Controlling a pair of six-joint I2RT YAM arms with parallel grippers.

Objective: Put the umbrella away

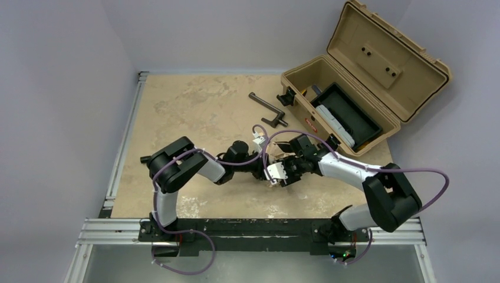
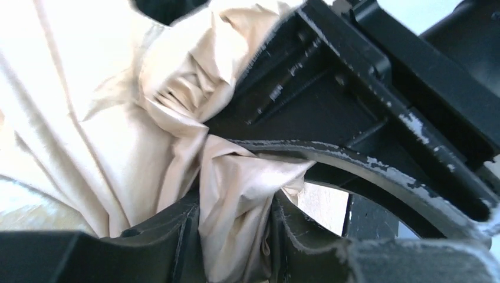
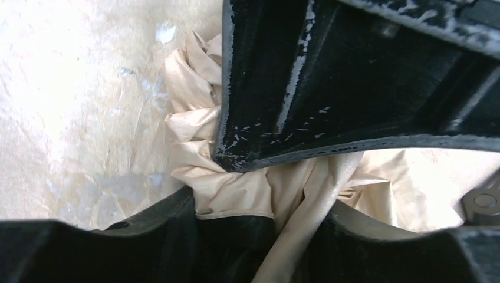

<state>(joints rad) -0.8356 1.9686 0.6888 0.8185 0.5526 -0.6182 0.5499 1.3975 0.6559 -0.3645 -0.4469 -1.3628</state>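
The umbrella shows as crumpled beige fabric [image 2: 147,118] filling the left wrist view and bunched in the right wrist view [image 3: 236,188]. Its shaft and wooden knob are hidden. In the top view both grippers meet over it at mid-table and cover nearly all of it. My left gripper [image 1: 263,171] is shut on a fold of the fabric [image 2: 236,224], pinched between its fingers [image 2: 306,236]. My right gripper [image 1: 284,170] is closing around fabric and a beige band [image 3: 306,230] between its fingers [image 3: 147,236]. Each gripper's black body looms close in the other's wrist view.
The open hard tan case [image 1: 354,88] stands at the back right, lid up, with a black tray [image 1: 348,115] of items inside. A dark L-shaped bar [image 1: 265,109] lies on the table just left of the case. The tabletop [image 1: 188,112] is mottled beige.
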